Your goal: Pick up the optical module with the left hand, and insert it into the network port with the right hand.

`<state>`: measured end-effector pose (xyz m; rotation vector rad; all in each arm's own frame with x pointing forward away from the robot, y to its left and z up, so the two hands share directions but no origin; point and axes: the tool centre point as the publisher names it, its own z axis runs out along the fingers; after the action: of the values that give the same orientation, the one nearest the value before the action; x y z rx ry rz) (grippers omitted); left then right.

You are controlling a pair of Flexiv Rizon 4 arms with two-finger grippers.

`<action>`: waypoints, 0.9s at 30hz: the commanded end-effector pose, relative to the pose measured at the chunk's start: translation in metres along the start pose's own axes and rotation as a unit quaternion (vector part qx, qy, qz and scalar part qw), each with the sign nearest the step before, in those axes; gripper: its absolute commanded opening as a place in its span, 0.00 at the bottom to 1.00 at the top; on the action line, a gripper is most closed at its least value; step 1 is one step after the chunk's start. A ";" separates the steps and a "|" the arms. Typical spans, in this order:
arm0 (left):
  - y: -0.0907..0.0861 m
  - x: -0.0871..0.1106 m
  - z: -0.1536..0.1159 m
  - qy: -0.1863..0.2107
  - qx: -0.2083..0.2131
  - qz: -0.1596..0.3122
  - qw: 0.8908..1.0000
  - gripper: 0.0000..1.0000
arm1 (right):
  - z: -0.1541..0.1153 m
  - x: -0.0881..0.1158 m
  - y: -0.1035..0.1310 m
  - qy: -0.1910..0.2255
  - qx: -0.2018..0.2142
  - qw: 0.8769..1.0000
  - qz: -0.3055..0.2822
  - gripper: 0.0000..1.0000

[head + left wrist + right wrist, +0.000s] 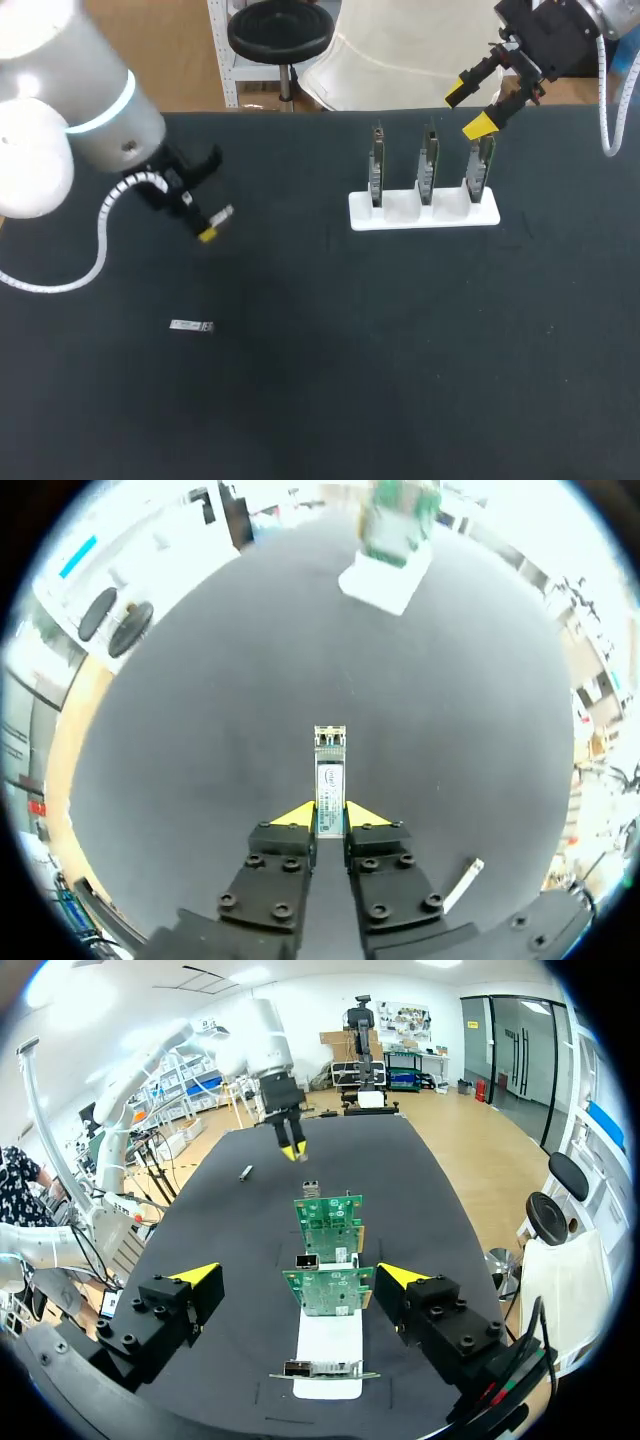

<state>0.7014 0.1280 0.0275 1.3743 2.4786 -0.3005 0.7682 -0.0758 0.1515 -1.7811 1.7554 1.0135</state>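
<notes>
**At the left of the surface (320,400), a firm grip**

The left fingers (290,813) are closed on the optical module (330,780). This is plain in the left wrist view but tiny in the head view. A second module (190,326) lies flat nearby. The right fingers (195,1273) are spread wide above the white stand (330,1360) of network cards (328,1290). Their ports are hard to make out from the head view.
</notes>
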 end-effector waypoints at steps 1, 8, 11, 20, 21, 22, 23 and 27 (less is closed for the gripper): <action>0.005 -0.013 -0.014 -0.067 -0.010 0.002 0.998 0.00 | 0.001 0.000 0.003 0.000 0.004 1.000 -0.001 1.00; 0.016 -0.079 -0.043 -0.158 -0.033 0.029 0.986 0.00 | 0.001 0.000 0.003 0.000 0.004 1.000 -0.001 1.00; 0.016 -0.112 -0.055 -0.204 -0.031 0.045 0.977 0.00 | 0.001 0.000 0.003 0.000 0.004 1.000 -0.001 1.00; 0.010 -0.194 -0.085 -0.319 -0.018 0.077 0.945 0.00 | 0.001 0.000 0.003 0.000 0.004 1.000 -0.001 1.00; 0.009 -0.202 -0.088 -0.328 -0.015 0.081 0.941 0.00 | 0.001 0.000 0.003 0.000 0.004 1.000 -0.001 1.00; 0.008 -0.209 -0.090 -0.339 -0.011 0.087 0.937 0.00 | 0.001 0.000 0.003 0.000 0.004 1.000 -0.001 1.00; 0.006 -0.216 -0.093 -0.345 -0.010 0.093 0.934 0.00 | 0.001 0.000 0.003 0.000 0.004 1.000 -0.001 1.00; -0.004 -0.236 -0.098 -0.371 0.001 0.113 0.922 0.00 | 0.001 0.000 0.003 0.000 0.004 1.000 -0.001 1.00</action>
<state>0.7934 -0.0217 0.2024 1.2447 1.7582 -0.5792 0.7682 -0.0758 0.1515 -1.7811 1.7554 1.0135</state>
